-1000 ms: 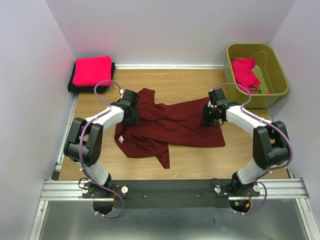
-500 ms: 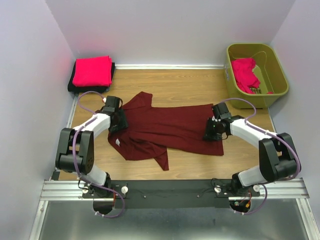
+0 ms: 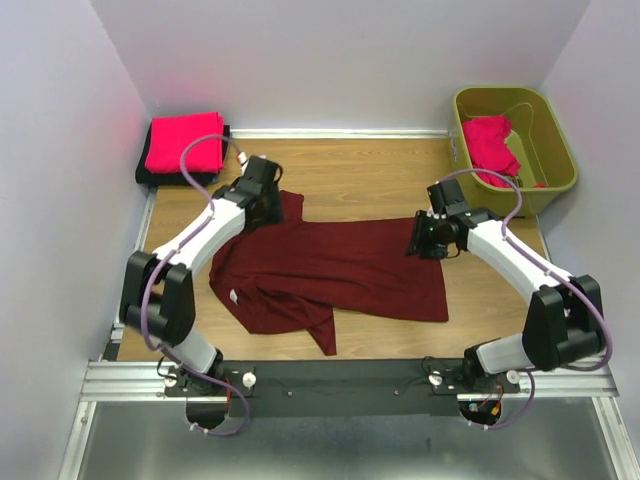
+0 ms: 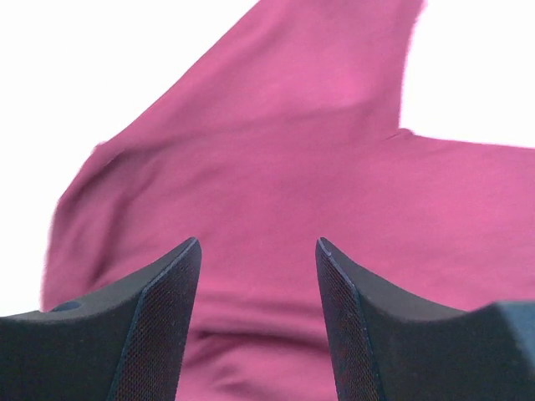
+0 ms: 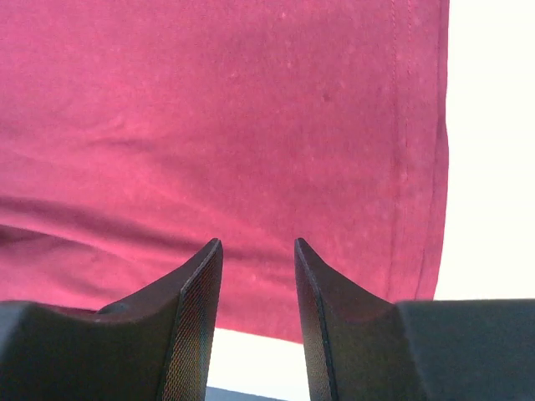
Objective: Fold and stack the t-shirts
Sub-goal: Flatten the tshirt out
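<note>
step in hand: judged as spreading out, not yet folding. the maroon shirt [image 3: 340, 265] lies opened across the middle of the table [image 3: 360, 170], its body flat toward the right, its near left part bunched and doubled over.
next move: likely a fresh pinch on the cloth edges. the creased near left corner wants pulling flat before any fold, and each pinch needs to catch the edge cleanly rather than a loose wrinkle.
table: one, wooden, with the shirt at its centre.
maroon shirt: one, unfolded, well apart from the stack and the bin.
bin [image 3: 560, 150]: one, olive green, at the far right corner.
red folded shirt [image 3: 183, 143]: one, on top of the stack at the far left corner.
black shirt [image 3: 150, 176]: one, folded, under the red one; only its edge shows.
crumpled red shirt [image 3: 488, 140]: one seen, inside the bin; whether more lie under it cannot be told.
shirts in all: four visible, two stacked, one in the bin, one being worked.
arms: two.
left gripper [image 4: 257, 244]: one, over the far left sleeve, fingers well apart, nothing between them, cloth below.
right gripper [image 5: 257, 244]: one, above the shirt's far right part near its edge, fingers parted by a narrower gap, holding nothing that shows.
</note>
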`<move>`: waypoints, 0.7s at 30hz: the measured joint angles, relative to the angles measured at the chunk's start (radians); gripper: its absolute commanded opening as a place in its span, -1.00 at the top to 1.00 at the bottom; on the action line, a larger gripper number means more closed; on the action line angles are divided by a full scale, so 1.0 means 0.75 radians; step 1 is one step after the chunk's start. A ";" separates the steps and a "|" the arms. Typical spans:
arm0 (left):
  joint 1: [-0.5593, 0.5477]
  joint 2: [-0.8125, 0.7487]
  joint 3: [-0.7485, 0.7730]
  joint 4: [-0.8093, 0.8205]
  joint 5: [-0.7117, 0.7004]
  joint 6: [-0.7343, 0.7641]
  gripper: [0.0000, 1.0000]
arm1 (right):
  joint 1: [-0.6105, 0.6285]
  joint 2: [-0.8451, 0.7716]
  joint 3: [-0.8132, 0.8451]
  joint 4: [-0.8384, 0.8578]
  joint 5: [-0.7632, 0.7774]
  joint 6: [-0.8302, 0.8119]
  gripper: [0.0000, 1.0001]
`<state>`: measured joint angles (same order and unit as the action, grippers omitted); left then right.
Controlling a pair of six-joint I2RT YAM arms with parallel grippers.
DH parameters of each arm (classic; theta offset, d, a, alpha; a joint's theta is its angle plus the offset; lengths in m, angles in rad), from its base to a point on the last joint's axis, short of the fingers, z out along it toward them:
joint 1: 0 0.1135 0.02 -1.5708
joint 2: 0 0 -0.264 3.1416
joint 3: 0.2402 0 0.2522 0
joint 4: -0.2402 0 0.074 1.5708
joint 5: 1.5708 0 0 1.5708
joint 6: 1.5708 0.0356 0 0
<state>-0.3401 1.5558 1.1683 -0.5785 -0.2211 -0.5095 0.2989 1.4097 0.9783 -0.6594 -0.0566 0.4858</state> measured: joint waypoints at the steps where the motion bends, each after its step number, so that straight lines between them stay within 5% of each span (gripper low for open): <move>1: -0.034 0.051 0.078 0.003 -0.011 0.000 -0.29 | 0.000 0.011 0.004 0.009 0.001 -0.006 0.06; 11: -0.132 0.551 0.473 -0.020 -0.140 0.006 -0.29 | 0.000 0.073 -0.005 0.049 -0.002 -0.031 -0.01; 21: -0.167 0.742 0.606 -0.052 -0.255 0.017 -0.20 | 0.000 0.073 -0.050 0.079 -0.003 -0.046 -0.15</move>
<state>-0.4652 2.1120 1.6230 -0.6174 -0.4122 -0.4965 0.2989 1.4647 0.9405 -0.5999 -0.0586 0.4511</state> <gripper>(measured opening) 0.641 0.571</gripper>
